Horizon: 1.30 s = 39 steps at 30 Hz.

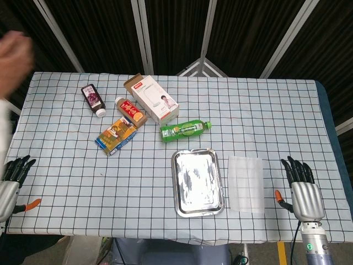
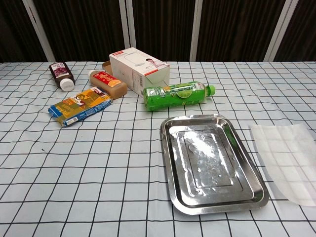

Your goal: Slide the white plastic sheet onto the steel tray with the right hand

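Observation:
A translucent white plastic sheet (image 1: 246, 183) (image 2: 287, 161) lies flat on the checked tablecloth, just right of the steel tray (image 1: 197, 181) (image 2: 213, 162), with a narrow gap between them. The tray holds nothing. My right hand (image 1: 302, 189) is held palm down above the table's right front edge, to the right of the sheet and apart from it, fingers extended and holding nothing. Above the left front edge is my left hand (image 1: 11, 180), fingers spread and holding nothing. Neither hand shows in the chest view.
Behind the tray lie a green bottle (image 1: 185, 130) (image 2: 178, 95), a white box (image 1: 151, 99) (image 2: 138, 69), a brown bottle (image 1: 130, 111), a dark purple bottle (image 1: 93, 99) and a yellow-blue packet (image 1: 116, 137) (image 2: 79, 105). A person's blurred hand (image 1: 14, 48) is at the far left.

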### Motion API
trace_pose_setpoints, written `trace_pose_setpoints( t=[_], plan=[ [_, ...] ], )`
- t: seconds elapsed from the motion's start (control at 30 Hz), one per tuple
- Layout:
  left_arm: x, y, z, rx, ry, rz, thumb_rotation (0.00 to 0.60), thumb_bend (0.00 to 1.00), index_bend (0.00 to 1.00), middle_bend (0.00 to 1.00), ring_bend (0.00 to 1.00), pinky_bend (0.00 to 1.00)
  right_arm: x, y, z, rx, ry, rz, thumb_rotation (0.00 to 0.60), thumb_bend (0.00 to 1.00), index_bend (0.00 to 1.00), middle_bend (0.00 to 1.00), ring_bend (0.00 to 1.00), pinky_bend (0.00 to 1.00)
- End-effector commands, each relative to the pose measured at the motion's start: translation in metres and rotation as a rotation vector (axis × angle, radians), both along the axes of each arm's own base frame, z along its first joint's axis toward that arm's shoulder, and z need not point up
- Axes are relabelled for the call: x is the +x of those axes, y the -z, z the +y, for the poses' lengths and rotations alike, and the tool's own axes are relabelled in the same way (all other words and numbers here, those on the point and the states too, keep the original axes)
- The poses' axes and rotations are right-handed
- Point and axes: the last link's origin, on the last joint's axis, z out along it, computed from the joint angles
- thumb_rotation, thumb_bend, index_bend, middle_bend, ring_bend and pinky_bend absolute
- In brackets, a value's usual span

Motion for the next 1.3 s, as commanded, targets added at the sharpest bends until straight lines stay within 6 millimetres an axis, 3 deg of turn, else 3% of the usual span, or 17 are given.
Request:
trace_pose_setpoints(
  t=[0.03, 0.37, 0.8, 0.93, 1.07, 1.3],
  plan=[
    [0.000, 0.000, 0.000, -0.001, -0.001, 0.000, 0.600, 0.00, 0.00, 0.00, 0.00, 0.00, 0.000, 0.000, 0.000, 0.000, 0.000, -0.001, 0.600, 0.40, 0.00, 0.00, 0.00, 0.00],
    [0.001, 0.000, -0.001, 0.002, 0.003, -0.001, 0.600, 0.00, 0.00, 0.00, 0.00, 0.00, 0.004, 0.002, 0.003, 0.024, -0.031, -0.005, 0.600, 0.40, 0.00, 0.00, 0.00, 0.00],
    [0.001, 0.001, 0.000, -0.005, 0.003, 0.000, 0.600, 0.00, 0.00, 0.00, 0.00, 0.00, 0.024, 0.039, 0.018, 0.182, -0.114, 0.019, 0.600, 0.40, 0.02, 0.00, 0.00, 0.00],
    [0.001, 0.001, 0.000, -0.006, 0.005, 0.001, 0.600, 0.00, 0.00, 0.00, 0.00, 0.00, 0.017, 0.050, 0.021, 0.231, -0.120, 0.116, 0.600, 0.40, 0.05, 0.00, 0.00, 0.00],
    [0.001, 0.001, 0.000, -0.009, 0.004, -0.004, 0.600, 0.00, 0.00, 0.00, 0.00, 0.00, 0.007, 0.061, 0.026, 0.273, -0.116, 0.240, 0.600, 0.40, 0.01, 0.00, 0.00, 0.00],
    [0.002, 0.000, -0.001, -0.009, 0.009, -0.012, 0.600, 0.00, 0.00, 0.00, 0.00, 0.00, 0.000, 0.074, 0.023, 0.244, -0.068, 0.287, 0.600, 0.40, 0.00, 0.00, 0.00, 0.00]
  ],
)
